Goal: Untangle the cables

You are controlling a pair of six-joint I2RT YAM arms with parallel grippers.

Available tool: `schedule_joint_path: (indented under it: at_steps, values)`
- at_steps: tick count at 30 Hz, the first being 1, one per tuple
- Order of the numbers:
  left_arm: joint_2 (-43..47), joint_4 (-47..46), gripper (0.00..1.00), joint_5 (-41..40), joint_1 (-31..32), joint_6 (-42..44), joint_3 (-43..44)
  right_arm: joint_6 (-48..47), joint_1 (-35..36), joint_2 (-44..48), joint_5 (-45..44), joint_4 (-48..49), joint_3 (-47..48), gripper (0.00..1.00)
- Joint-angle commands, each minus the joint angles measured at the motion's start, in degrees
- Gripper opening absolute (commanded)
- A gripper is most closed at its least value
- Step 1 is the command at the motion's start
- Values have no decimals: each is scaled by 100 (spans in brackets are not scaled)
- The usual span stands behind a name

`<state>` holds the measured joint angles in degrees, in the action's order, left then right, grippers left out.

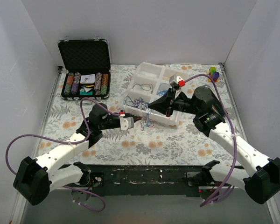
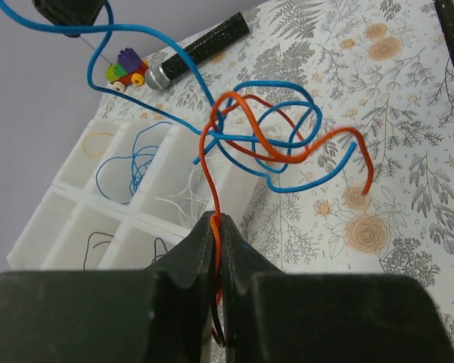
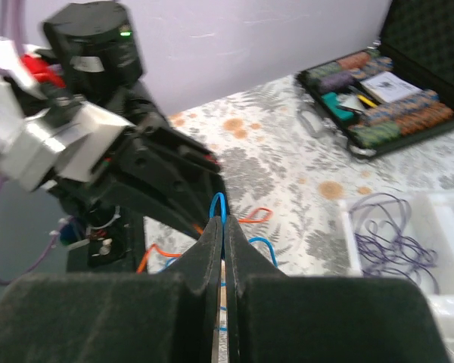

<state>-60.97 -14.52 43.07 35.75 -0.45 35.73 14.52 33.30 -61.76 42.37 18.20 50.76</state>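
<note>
The cables are a loose tangle of blue (image 2: 287,113) and orange (image 2: 272,151) wire loops hanging between my two grippers, in front of the white tray; the top view shows the tangle (image 1: 145,117) just above the table. My left gripper (image 2: 216,219) is shut on an orange cable, with a dark strand also between the pads. It shows in the top view (image 1: 132,121) left of the tangle. My right gripper (image 3: 222,223) is shut on a blue cable loop (image 3: 219,200) and holds it higher, above the tray's front edge (image 1: 151,106).
A white compartment tray (image 1: 147,74) behind the tangle holds sorted blue, black, white and purple cables. An open black case of poker chips (image 1: 85,70) stands at the back left. A small coloured toy (image 1: 213,73) and a black microphone (image 2: 212,41) lie at the back right.
</note>
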Motion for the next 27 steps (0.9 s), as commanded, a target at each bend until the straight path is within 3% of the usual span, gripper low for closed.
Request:
schedule_joint_path:
  at_steps: [1, 6, 13, 19, 27]
  values:
    - [304, 677, 0, -377, 11, 378, -13, -397, -218, -3, -1053, -351, 337, 1]
    - [725, 1337, 0, -738, 11, 931, -521, -530, -701, -196, -2091, -642, 829, 1]
    - [1965, 2145, 0, -712, 11, 1652, -1234, -442, -1378, -758, -2460, -721, 1375, 1]
    - [2528, 3033, 0, -677, 11, 2013, -1217, -520, -1625, -1048, -3190, -527, 1471, 1]
    - [2766, 3052, 0, -616, 11, 1733, -945, -538, -1651, -1488, -3199, -238, 1673, 1]
